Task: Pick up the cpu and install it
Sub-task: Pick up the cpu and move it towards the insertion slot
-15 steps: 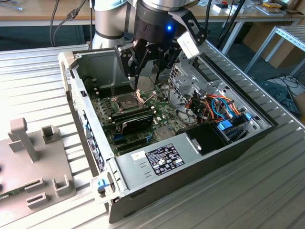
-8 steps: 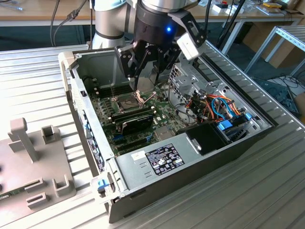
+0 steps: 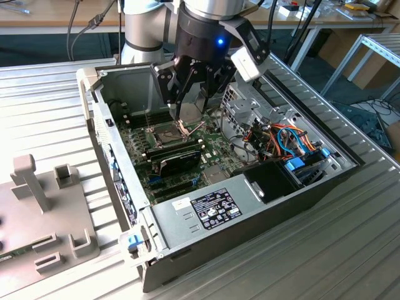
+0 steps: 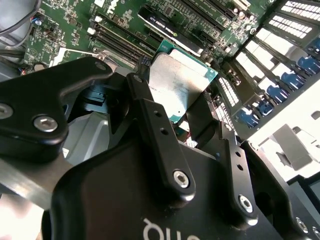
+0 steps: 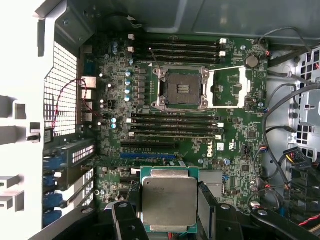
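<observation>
The cpu, a flat square chip with a dull silver top and green rim, hangs above the green motherboard. My gripper is shut on it, one black finger on each side edge. In the second wrist view the cpu sits between the same black fingers. The cpu socket lies bare on the board, apart from the chip, with its metal frame swung open beside it. In the exterior view my gripper hovers inside the open computer case, just over the socket area.
The case walls ring the board closely. A black expansion card stands beside the socket, and memory slots flank it. A power supply and loose cables fill the exterior view's right. A grey fixture sits outside the case.
</observation>
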Controlling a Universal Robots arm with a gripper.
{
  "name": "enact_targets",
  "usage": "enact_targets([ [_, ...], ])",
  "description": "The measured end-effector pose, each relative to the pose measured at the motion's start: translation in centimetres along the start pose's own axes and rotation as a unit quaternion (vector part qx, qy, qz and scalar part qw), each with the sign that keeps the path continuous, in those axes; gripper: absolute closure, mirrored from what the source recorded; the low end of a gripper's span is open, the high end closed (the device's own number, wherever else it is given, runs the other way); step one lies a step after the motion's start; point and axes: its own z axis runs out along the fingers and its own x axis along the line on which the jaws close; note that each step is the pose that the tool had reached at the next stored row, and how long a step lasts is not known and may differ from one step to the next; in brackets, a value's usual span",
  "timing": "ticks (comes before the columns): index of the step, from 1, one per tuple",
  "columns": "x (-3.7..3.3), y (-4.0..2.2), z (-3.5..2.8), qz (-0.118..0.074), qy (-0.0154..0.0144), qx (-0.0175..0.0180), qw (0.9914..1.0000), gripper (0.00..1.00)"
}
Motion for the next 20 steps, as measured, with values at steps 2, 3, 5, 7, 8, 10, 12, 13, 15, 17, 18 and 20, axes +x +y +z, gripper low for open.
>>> enact_targets([
  [2,0.00,0.00,0.04,0.000,0.0000,0.0000,1.00000,0.45],
  [3,0.00,0.00,0.04,0.000,0.0000,0.0000,1.00000,0.45],
  [5,0.00,0.00,0.04,0.000,0.0000,0.0000,1.00000,0.45],
  [7,0.00,0.00,0.05,0.000,0.0000,0.0000,1.00000,0.45],
  [8,0.00,0.00,0.05,0.000,0.0000,0.0000,1.00000,0.45],
  [10,0.00,0.00,0.06,0.000,0.0000,0.0000,1.00000,0.45],
  [12,0.00,0.00,0.06,0.000,0.0000,0.0000,1.00000,0.45],
  [13,0.00,0.00,0.06,0.000,0.0000,0.0000,1.00000,0.45],
  [15,0.00,0.00,0.08,0.000,0.0000,0.0000,1.00000,0.45],
  [17,0.00,0.00,0.15,0.000,-0.0001,-0.0002,1.00000,0.45],
  [18,0.00,0.00,0.18,0.000,0.0000,-0.0001,1.00000,0.45],
  [20,0.00,0.00,0.33,0.000,0.0000,-0.0001,1.00000,0.45],
])
